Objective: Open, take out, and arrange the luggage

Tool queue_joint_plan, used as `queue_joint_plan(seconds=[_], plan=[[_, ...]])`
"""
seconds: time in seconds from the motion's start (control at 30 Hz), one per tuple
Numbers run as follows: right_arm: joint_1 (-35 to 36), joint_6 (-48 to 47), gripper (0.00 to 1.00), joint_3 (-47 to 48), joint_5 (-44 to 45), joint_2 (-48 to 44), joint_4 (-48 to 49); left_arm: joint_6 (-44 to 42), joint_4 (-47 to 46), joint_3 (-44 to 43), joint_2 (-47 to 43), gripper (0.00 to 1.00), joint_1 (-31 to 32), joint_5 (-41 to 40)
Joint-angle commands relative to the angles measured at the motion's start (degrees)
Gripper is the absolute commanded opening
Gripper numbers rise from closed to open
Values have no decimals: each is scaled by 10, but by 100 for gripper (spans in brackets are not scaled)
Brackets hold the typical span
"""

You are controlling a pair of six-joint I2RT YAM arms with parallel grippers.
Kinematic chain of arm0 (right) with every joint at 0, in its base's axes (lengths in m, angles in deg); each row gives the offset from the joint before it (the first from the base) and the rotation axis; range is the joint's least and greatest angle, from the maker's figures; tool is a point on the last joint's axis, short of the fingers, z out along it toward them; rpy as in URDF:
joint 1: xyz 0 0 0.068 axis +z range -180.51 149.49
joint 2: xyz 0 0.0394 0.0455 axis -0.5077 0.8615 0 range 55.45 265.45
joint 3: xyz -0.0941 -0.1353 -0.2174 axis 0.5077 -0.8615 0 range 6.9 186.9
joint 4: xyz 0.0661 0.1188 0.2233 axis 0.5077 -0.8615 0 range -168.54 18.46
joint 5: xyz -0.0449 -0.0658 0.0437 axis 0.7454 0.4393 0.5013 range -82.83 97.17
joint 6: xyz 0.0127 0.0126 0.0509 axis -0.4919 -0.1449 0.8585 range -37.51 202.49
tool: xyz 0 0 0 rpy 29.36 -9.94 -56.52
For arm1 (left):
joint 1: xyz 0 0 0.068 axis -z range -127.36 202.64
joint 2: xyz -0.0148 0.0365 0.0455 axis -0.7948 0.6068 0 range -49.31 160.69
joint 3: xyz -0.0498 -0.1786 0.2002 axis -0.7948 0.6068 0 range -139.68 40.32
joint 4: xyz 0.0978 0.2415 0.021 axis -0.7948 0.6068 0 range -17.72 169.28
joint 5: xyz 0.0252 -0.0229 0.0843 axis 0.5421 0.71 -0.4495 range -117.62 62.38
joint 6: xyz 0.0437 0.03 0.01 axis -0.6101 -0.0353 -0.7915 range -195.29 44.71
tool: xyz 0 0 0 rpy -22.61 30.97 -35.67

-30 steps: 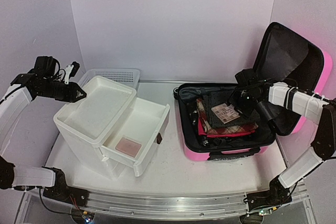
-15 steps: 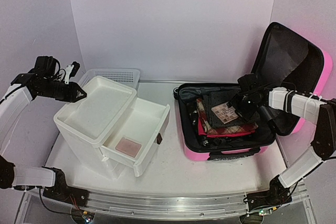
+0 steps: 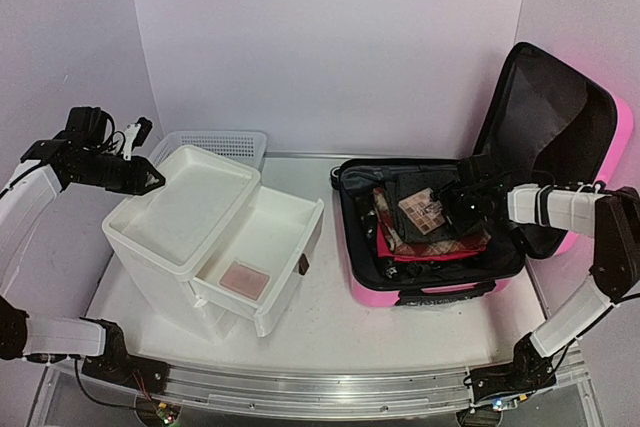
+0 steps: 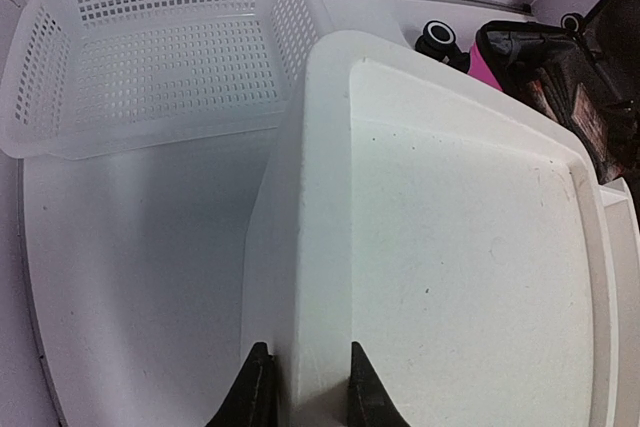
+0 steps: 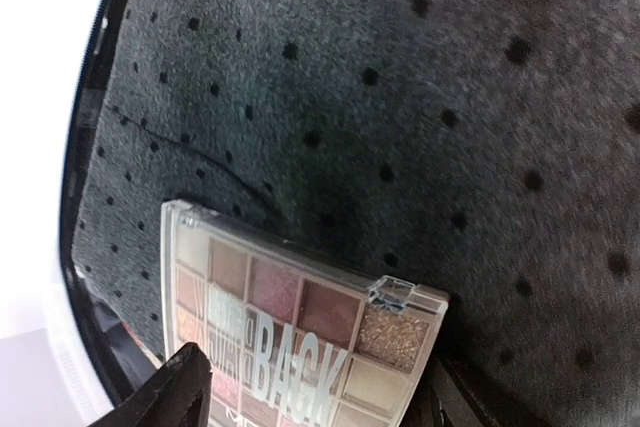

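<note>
Hovering: right gripper (image 5: 310, 397) sits over the palette (image 5: 290, 337), fingers spread wide, nothing held.
Risk: palette could skid off the dotted cloth (image 5: 400, 97) if pinched crooked.
Left gripper (image 4: 300, 387): fingers narrowly apart, straddling the drawer unit (image 4: 450, 247) edge.
Luggage (image 3: 440, 292): already open.

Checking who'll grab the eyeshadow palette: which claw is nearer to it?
Right. The right claw hovers open at the palette in the suitcase; the left claw is far across, by the drawer unit.

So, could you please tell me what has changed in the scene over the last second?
The right gripper has dropped lower into the open luggage and now sits with open jaws astride the eyeshadow palette, which lies on the dotted grey cloth; nothing is gripped yet. The left gripper stayed at the rim of the drawer unit. The pulled-out drawer and mesh basket are unchanged.
</note>
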Motion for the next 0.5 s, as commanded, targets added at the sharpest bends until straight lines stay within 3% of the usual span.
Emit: queue_joint_plan(seconds=[0.0,0.47], plan=[[-3,7,70,-15,-39,24,131,65,71,32,14,0,4,106],[-3,-26,53,-23,-68,12,186,66,71,23,25,0,4,109]])
